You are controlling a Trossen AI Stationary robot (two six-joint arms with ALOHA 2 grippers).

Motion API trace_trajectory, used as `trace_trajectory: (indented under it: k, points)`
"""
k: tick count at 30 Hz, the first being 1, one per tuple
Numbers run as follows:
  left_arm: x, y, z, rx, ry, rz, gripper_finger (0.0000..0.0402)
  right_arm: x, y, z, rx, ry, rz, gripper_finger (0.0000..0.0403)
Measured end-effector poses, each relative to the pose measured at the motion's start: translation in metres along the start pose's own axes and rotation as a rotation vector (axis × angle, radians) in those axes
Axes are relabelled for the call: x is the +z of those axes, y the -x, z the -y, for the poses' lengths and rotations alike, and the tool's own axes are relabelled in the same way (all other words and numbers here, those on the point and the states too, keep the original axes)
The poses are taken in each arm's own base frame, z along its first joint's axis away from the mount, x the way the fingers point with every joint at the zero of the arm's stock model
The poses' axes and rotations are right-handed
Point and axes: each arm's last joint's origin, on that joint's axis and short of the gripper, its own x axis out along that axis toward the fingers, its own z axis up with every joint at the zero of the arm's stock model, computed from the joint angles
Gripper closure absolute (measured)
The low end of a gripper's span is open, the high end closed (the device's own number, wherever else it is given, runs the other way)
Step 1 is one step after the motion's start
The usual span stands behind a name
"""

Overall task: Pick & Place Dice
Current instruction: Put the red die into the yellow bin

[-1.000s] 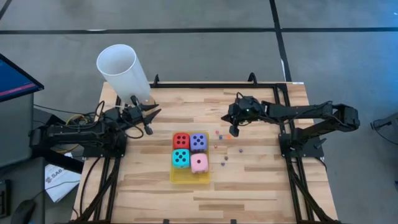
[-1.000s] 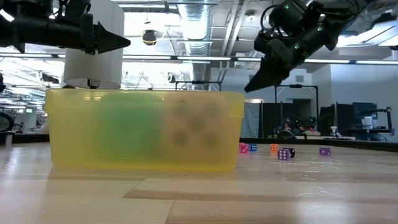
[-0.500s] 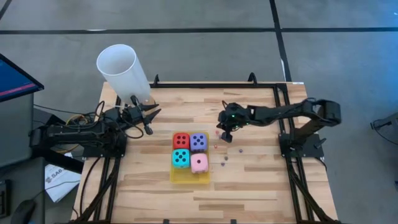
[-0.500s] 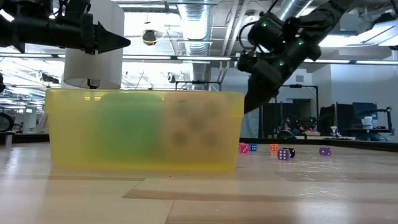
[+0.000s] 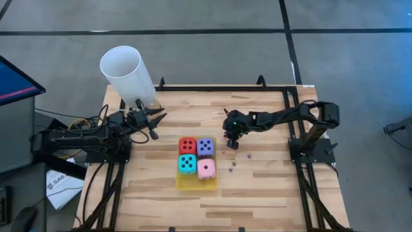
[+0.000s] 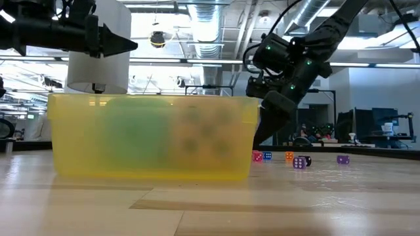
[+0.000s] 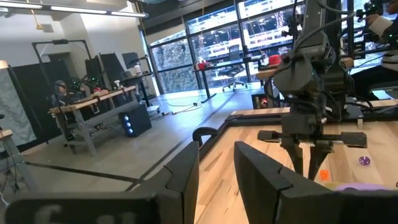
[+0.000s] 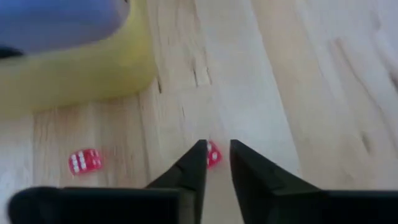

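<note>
Dice sit in two groups on the wooden table (image 5: 257,193). Farthest left in the high view, the left gripper (image 5: 156,125) hangs above the table's rear left part, beside a tall white cup (image 5: 127,75), well apart from every die; in its wrist view its two dark fingers (image 7: 186,177) stand slightly apart with nothing between them. Right of it, near the table's middle, the yellow tray (image 5: 193,182) holds the four big cubes packed two by two: the red die (image 5: 187,145) and the cyan die (image 5: 187,164) on the left side, the purple die (image 5: 205,146) and the pink die (image 5: 206,169) on the right side. In the low view the tray's translucent wall (image 6: 151,137) blurs them.

Just right of the tray, tiny dice lie scattered on the bare wood, among them a purple one (image 5: 248,154) and a pink one (image 6: 257,156). The right gripper (image 5: 232,143) is down among them, close to the tray's right edge. In its wrist view its fingers (image 8: 194,168) are a narrow gap apart, tips straddling a small red die (image 8: 212,154) on the table; I cannot tell whether they press it. Another small red die (image 8: 84,161) lies beside it, nearer the tray.
</note>
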Motion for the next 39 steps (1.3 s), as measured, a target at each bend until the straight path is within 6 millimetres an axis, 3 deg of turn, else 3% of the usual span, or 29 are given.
trace_trajectory:
  k: [9,16,23,39]
  points:
    - [0.0,0.0,0.0,-0.001,0.0,-0.001,0.0312,0.002,-0.001,0.0,-0.001,0.005,0.016,0.0242]
    - [0.0,0.0,0.0,-0.001,-0.001,-0.003,0.0312,-0.004,-0.009,-0.001,0.0,0.014,-0.023,0.0203]
    - [0.0,0.0,0.0,-0.001,-0.001,-0.002,0.0312,-0.007,-0.016,-0.005,0.007,0.043,-0.035,0.0212]
    - [0.0,0.0,0.0,-0.001,0.0,-0.002,0.0312,-0.009,-0.016,-0.005,0.007,0.046,-0.054,0.0281]
